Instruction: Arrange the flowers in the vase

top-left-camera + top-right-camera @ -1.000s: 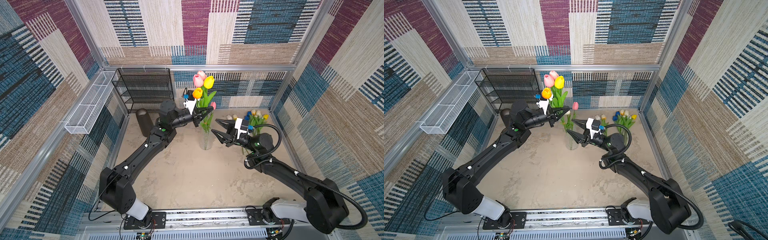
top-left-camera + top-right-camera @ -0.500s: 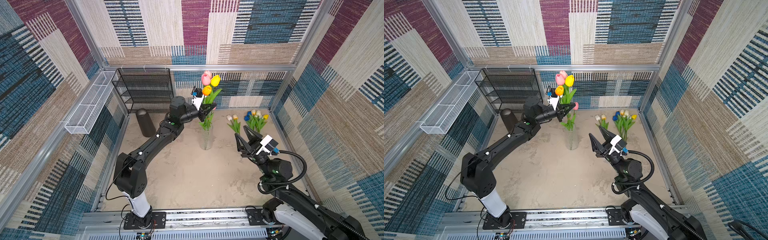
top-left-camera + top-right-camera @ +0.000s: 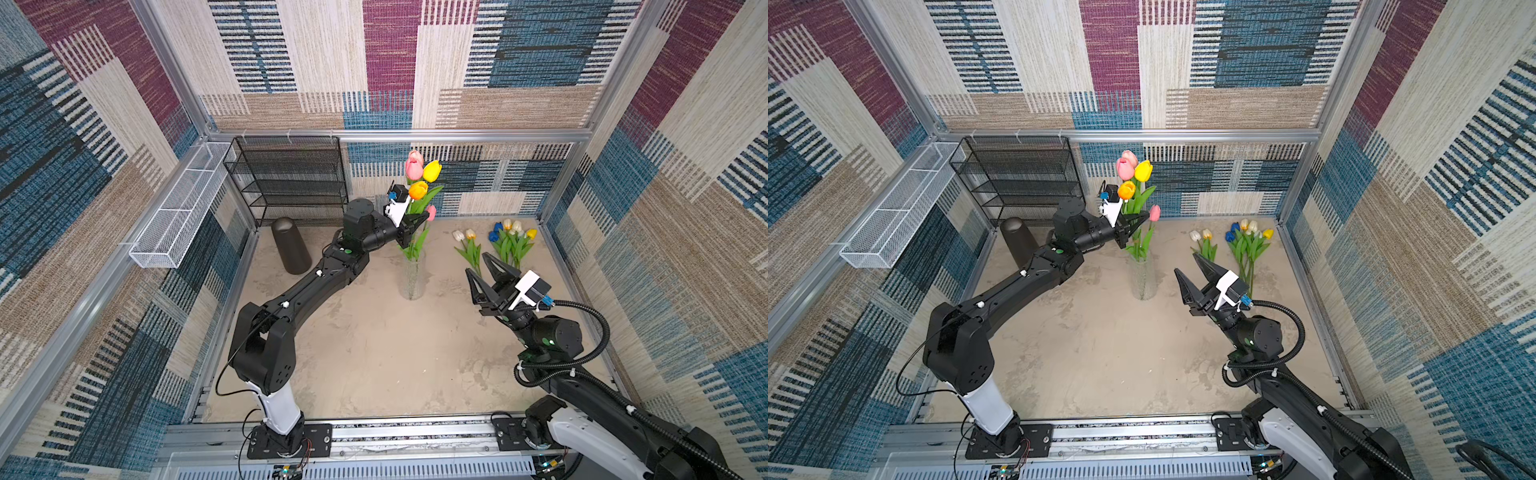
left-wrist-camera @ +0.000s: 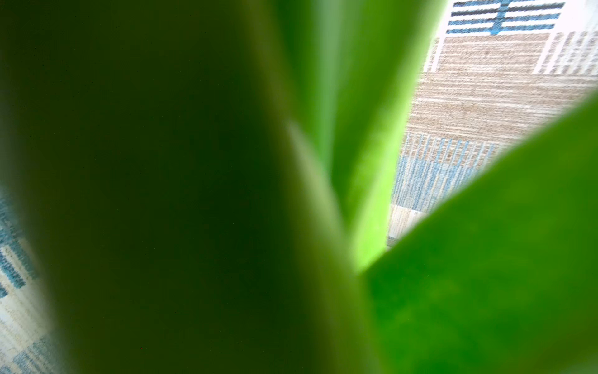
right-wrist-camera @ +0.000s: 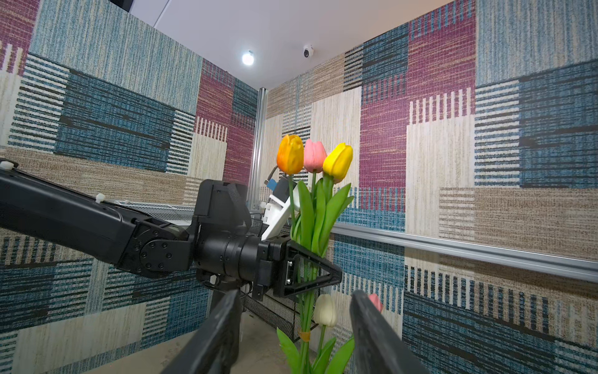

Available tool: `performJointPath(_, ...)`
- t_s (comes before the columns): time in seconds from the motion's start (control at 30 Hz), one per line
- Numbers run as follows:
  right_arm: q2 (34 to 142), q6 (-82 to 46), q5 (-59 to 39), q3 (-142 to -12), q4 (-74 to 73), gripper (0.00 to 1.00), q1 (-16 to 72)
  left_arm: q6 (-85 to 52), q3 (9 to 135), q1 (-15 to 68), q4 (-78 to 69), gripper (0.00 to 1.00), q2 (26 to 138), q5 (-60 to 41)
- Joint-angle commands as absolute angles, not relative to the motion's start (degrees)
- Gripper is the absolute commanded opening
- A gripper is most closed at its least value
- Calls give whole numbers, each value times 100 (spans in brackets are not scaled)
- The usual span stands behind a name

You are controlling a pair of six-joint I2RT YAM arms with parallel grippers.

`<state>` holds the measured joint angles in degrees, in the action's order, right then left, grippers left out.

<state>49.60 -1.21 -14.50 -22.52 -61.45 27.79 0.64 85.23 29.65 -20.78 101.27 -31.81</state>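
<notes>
Tulips in a bunch (image 3: 419, 195), orange, yellow and pink, stood nearly upright in both top views. The left gripper (image 3: 409, 227) was clamped on their stems, whose lower ends reached down into the mouth of the clear vase (image 3: 412, 277) at mid-floor; how deep they sat we could not tell. In a top view the right gripper (image 3: 1185, 262) hung empty with jaws apart, to the right of the vase and aimed toward the back wall (image 3: 1225, 183). Just beyond it lay the loose tulips (image 3: 1248, 243), a pair and a larger cluster. They lay flat on the floor (image 3: 1100, 353), heads toward the back wall and stems running toward that gripper. We therefore judged the right arm much the nearer for the next pick, reaching across the stems' long axis. The left wrist view gave us only blurred green leaves (image 4: 485, 275) close against the lens. The right wrist view looked out between its own spread fingers (image 5: 223, 327) at the left gripper (image 5: 310, 275) shut round the stems. The heads rose above it, and a white tulip (image 5: 325, 309) hung lower beside the stems.
</notes>
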Motion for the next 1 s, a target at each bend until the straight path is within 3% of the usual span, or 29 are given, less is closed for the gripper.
performJointPath(0.0, 4981, -105, -1502, -2320, -6301, 57, 2786, 155, 8628, 2971, -2285, 0, 10219, -3153)
performJointPath(0.97, 5054, -45, -1608, -2328, -6293, 55, 2791, -59, 8717, 3067, -2703, 0, 10468, -4041)
